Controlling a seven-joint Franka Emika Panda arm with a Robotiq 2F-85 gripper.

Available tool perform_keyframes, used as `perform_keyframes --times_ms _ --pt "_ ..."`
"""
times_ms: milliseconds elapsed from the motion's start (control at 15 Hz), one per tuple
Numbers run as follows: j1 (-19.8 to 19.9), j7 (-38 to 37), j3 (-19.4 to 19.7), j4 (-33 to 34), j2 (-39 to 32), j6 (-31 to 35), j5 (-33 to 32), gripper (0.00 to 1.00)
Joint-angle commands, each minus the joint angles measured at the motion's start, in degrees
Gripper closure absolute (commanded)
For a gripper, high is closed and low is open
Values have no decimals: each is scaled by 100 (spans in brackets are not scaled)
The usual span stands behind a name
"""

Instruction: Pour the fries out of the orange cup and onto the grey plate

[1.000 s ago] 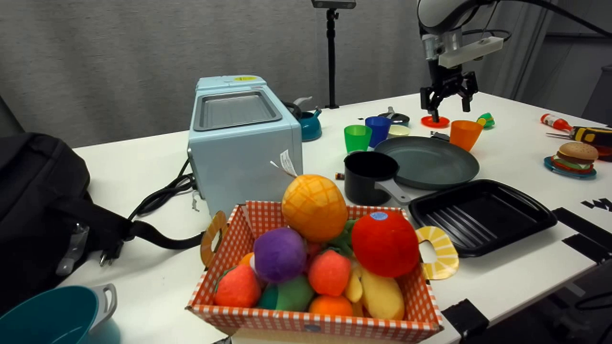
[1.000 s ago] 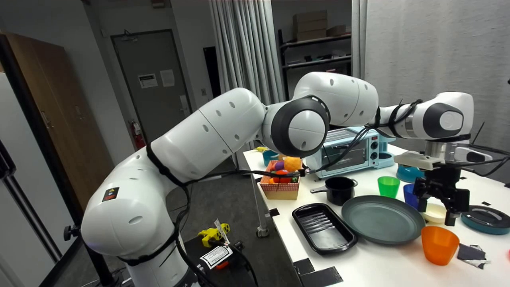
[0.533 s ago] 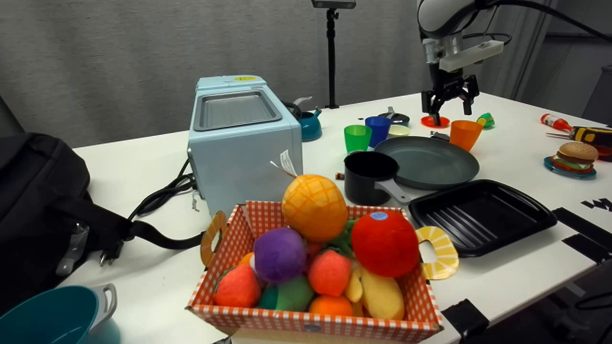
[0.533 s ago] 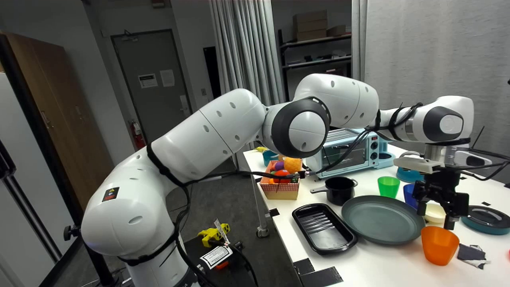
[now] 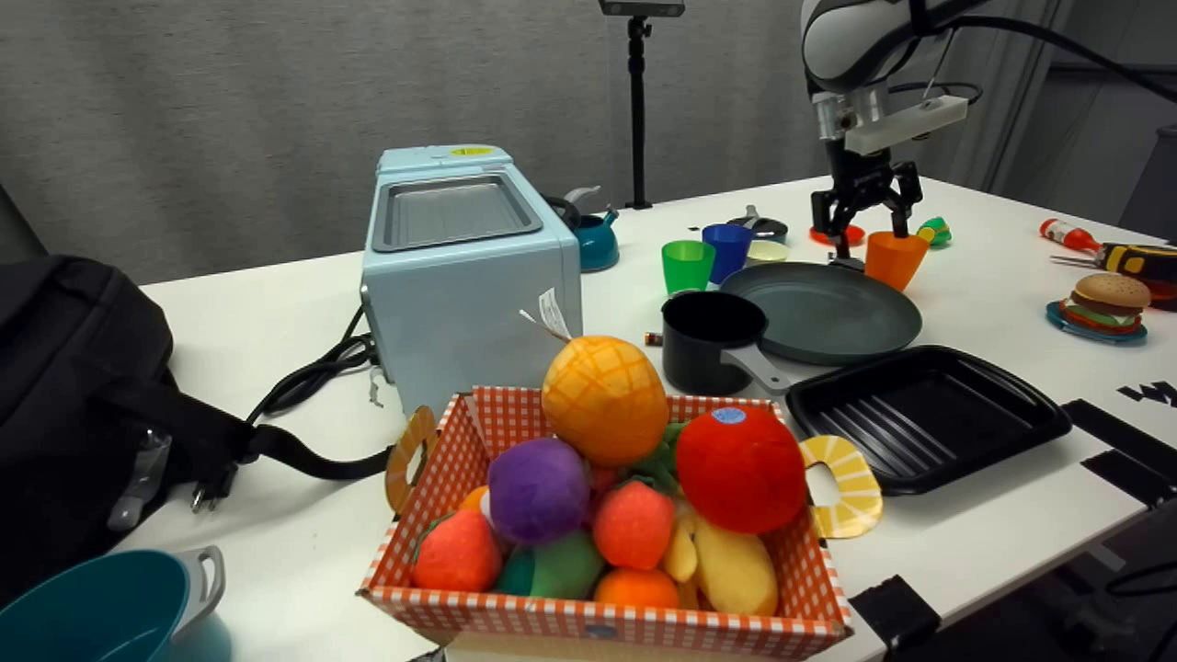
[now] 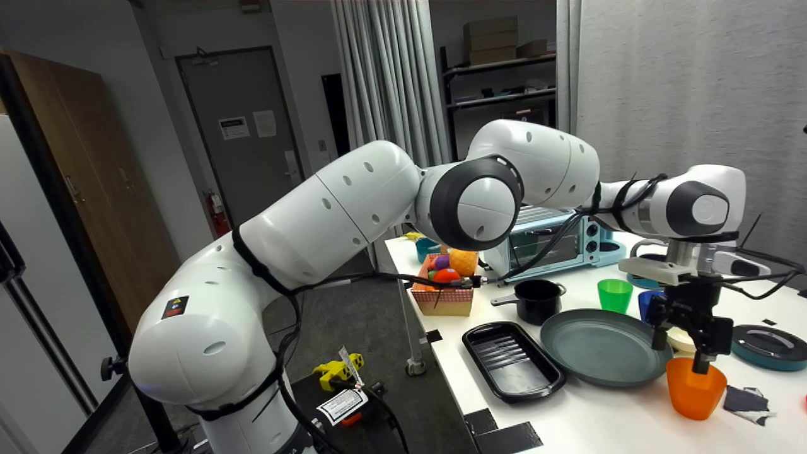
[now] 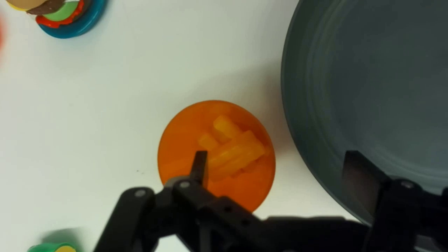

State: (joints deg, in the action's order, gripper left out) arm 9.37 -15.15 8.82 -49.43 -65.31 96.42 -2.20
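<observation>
The orange cup (image 5: 892, 262) stands upright on the table beside the round grey plate (image 5: 818, 317); both also show in an exterior view, the cup (image 6: 693, 398) near the plate's edge (image 6: 605, 350). In the wrist view the fries (image 7: 236, 154) lie inside the cup (image 7: 241, 190). The exterior views do not show the fries. My gripper (image 7: 276, 154) is open and empty, low over the cup and plate (image 7: 385, 87). One finger overlaps the cup's mouth, the other is over the plate's edge. I cannot tell whether the fingertip is inside the cup. The gripper shows in both exterior views (image 5: 872, 244) (image 6: 679, 357).
A black ridged tray (image 5: 929, 414), a black pot (image 5: 713, 340), a green cup (image 5: 688, 267) and a blue cup (image 5: 726, 250) surround the plate. A toy burger (image 5: 1111, 303), a toaster oven (image 5: 469, 303) and a fruit box (image 5: 598, 611) stand farther off.
My gripper has come down and shifted slightly toward the plate, so that one finger has reached the cup's mouth. It has stayed open. The cup and plate have not moved.
</observation>
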Motion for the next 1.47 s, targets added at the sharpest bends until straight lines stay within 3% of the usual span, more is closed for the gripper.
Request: perform_keyframes --times_ms 0,600,1067,1400 --pt "11 50 -95 -268 129 217 82 29" --pt "-28 -46 -192 -271 100 306 78 98" --pt "-146 -352 -253 390 47 -10 141 99" --pt "-145 -357 -599 593 415 95 423 99"
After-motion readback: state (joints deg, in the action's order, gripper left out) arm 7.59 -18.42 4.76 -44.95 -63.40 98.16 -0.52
